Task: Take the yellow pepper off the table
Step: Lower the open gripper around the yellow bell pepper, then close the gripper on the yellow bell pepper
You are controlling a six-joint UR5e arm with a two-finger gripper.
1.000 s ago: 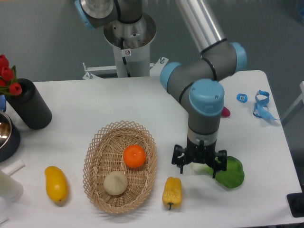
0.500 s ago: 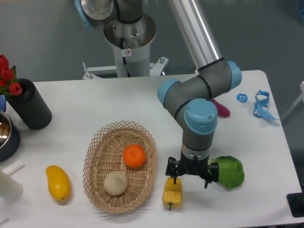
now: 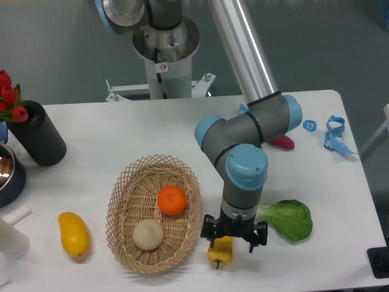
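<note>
Lower centre of the frame: beside the basket (image 3: 121,243), the gripper (image 3: 233,235) hangs fingers spread, empty, over the yellow pepper (image 3: 220,252) on the table (image 3: 182,128). A clean grasp likely needs centring, then straight descent.

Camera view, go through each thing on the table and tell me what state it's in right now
gripper: open, above the pepper
yellow pepper: lying on the table, partly hidden by the gripper
basket: upright, holding an orange and a pale round thing
mango: lying on the table
green leaf: lying flat
black vase: upright, holding red tulips
</note>
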